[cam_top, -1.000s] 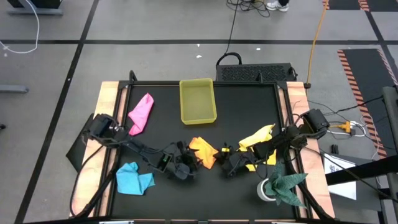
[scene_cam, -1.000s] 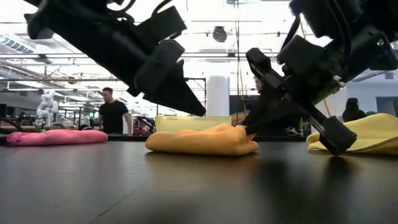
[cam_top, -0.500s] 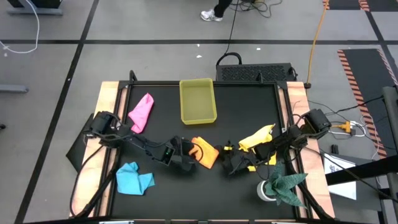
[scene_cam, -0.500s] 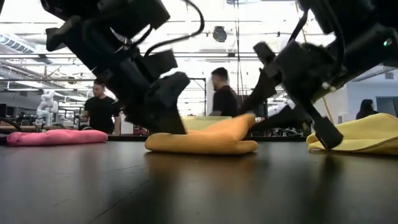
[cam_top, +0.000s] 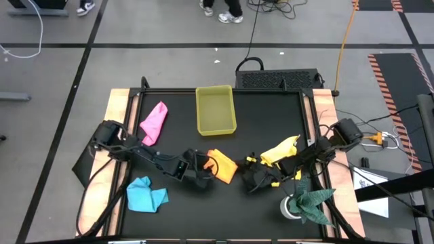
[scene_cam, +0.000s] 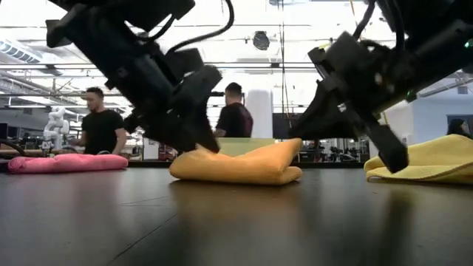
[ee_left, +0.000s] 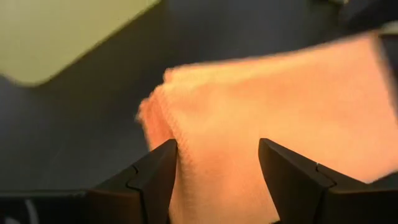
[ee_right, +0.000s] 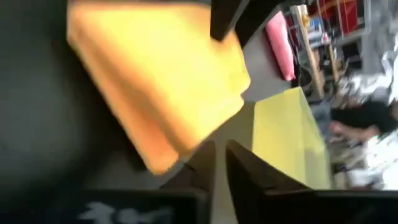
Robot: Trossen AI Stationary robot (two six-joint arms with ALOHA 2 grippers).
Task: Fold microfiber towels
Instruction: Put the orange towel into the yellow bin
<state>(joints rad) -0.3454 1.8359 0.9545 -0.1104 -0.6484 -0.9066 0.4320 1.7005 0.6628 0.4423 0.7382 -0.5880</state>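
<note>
The orange towel (cam_top: 222, 167) lies folded in several layers at mid-table. My left gripper (ee_left: 217, 174) is open, slanting down, with its fingers astride the towel's left end. My right gripper (ee_right: 219, 155) is shut at the towel's right corner. The pink towel (cam_top: 154, 122) lies at the far left and the light blue towel (cam_top: 146, 194) at the near left. The yellow towel (cam_top: 281, 152) lies under my right arm. My left gripper has the towel's folded left end (ee_left: 186, 155) between its open fingers, coming from the table's left and slanting down. Whether the fingers touch the cloth, I cannot tell. My right gripper is shut at the towel's right corner (scene_cam: 294, 145), coming from the table's right and slanting slightly down. That corner stands raised against the fingertips while the rest of the towel lies on the table. How many layers are in the pinch does not show.
A yellow tray (cam_top: 215, 108) stands at the far middle of the table. A green leafy plant sits in a white pot at the near right. People move about in the room beyond the far edge.
My left gripper has rolled about its own line and gone a little toward the far right, onto the orange towel's left end. The towel's right corner has risen off the pile toward my right gripper; the rest of the towel has stayed put.
</note>
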